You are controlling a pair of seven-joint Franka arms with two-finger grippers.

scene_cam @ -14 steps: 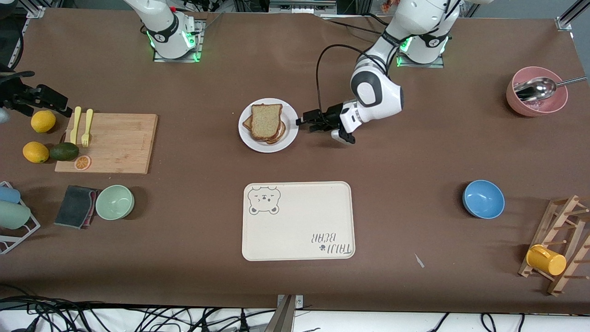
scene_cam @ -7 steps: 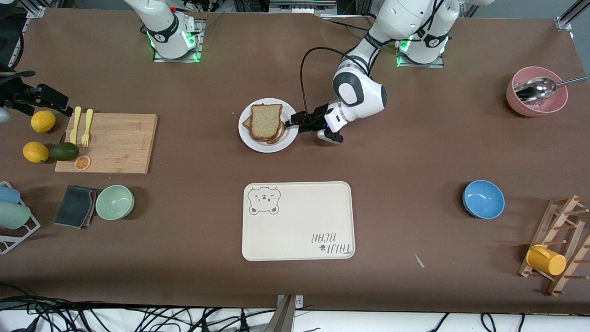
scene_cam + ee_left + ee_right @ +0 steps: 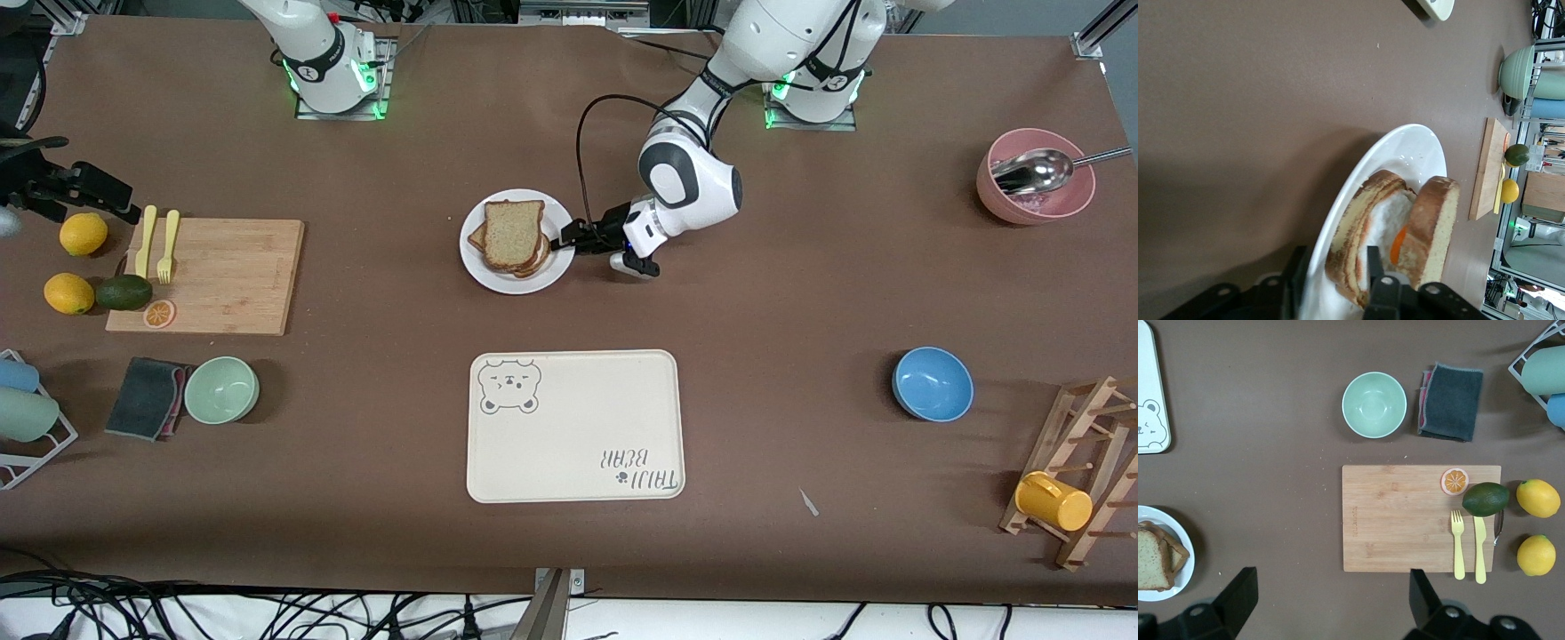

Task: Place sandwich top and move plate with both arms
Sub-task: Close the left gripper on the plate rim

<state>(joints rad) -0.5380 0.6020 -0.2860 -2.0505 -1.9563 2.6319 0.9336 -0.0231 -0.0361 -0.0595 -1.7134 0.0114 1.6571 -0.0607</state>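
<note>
Now the left gripper (image 3: 569,242) sat at the rim of the plate (image 3: 484,267), on the edge toward the left arm's end of the table. A second earlier it had hung clear of the plate over bare table, so it had slid in sideways. It had narrowed on the way, but I could not tell whether it already pinched the rim or only bracketed it.

The sandwich top (image 3: 513,233) lay on the stack of slices on the plate, just above the centre of the front view. By that, the bread step looked done and the plate move was beginning.

The left arm reached down from its base at the top of the frame. Its elbow was bent, its forearm low and its wrist nearly level with the table.

The right gripper (image 3: 1331,600) hung wide open and empty, high over the table beside the wooden cutting board (image 3: 1405,520), where its arm waited. The bear-print tray (image 3: 578,444) lay lower in the frame, nearer the camera than the plate, and looked the likely destination.
</note>
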